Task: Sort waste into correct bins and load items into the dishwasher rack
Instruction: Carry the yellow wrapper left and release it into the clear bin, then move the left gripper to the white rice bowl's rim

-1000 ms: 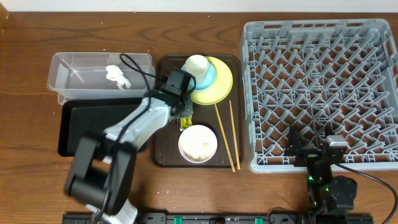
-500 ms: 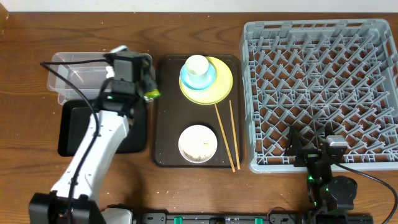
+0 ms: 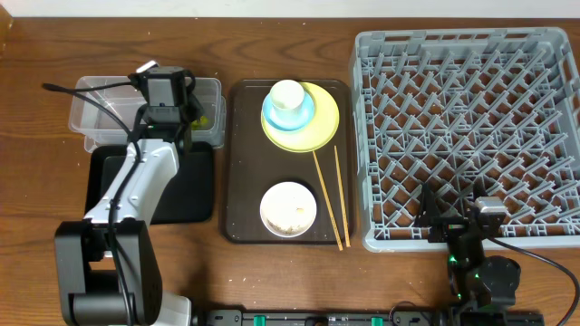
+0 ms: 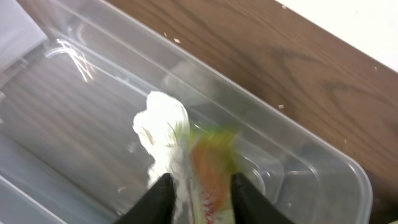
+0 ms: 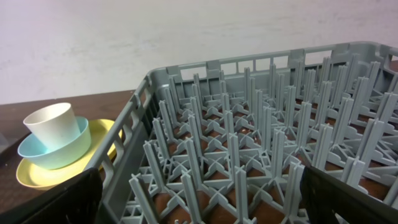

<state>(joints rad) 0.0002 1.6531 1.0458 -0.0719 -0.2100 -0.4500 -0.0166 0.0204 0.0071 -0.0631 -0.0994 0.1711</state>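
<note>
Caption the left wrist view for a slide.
Left end effector releases the snack wrapper over the clear tub, beside the tissue.

Left arm [image 3: 136,190] lies across the black tray [image 3: 186,195] and over the clear tub [image 3: 91,113] at upper left, blocking both from above; tissue [image 4: 163,134] and snack wrapper [image 4: 211,168] crowd the tub floor at its fingers. Brown serving tray [image 3: 245,163]: bare down its left side and centre, open between yellow plate [image 3: 322,127] and white bowl [image 3: 288,208], chopsticks [image 3: 331,199] bar the right edge. Dishwasher rack [image 3: 467,136] open from above, upright pegs throughout.

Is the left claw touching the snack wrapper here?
Not touching. The left wrist view shows the left claw with the snack wrapper released from its fingers, over the clear tub.
</note>
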